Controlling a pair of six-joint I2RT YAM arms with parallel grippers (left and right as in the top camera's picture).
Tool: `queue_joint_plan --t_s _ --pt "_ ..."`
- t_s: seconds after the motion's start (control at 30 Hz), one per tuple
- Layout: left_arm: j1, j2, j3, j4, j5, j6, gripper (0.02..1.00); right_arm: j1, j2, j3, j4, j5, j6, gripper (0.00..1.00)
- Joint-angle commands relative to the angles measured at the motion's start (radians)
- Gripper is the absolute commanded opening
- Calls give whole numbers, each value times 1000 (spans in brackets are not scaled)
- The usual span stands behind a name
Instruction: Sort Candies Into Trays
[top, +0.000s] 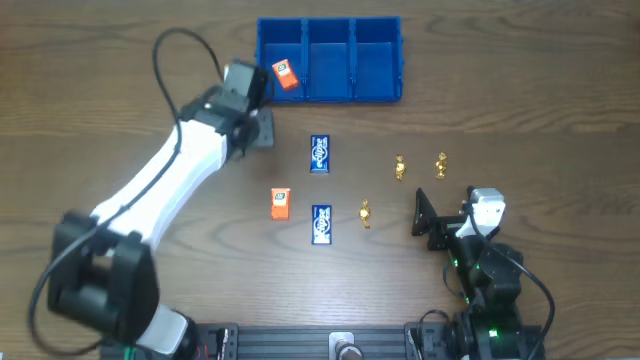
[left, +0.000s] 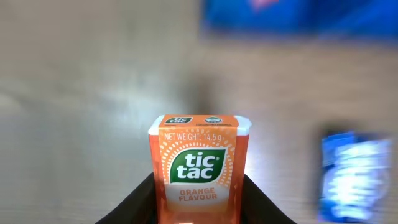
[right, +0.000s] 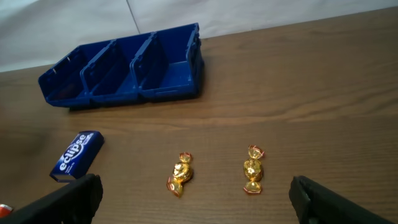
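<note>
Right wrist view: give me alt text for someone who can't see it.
Two gold-wrapped candies lie on a wooden table ahead of the open right hand, a blue candy pack nearby, a blue three-compartment tray beyond.

Wooden table (top: 540, 110); white backdrop (right: 62, 25) beyond

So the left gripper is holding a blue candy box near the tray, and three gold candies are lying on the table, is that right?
Not quite. The left gripper is holding an orange box, not a blue one, as the left wrist view shows. The rest holds: it is near the tray, and three gold candies lie on the table.
</note>
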Motion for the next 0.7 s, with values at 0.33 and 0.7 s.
queue_joint_plan --t_s 0.33,0.7 --pt "-52 341 827 -219 -180 5 371 6 -3 0 -8 -5 8 998" --pt "19 566 921 -233 -55 -47 367 6 -3 0 -7 -5 8 998"
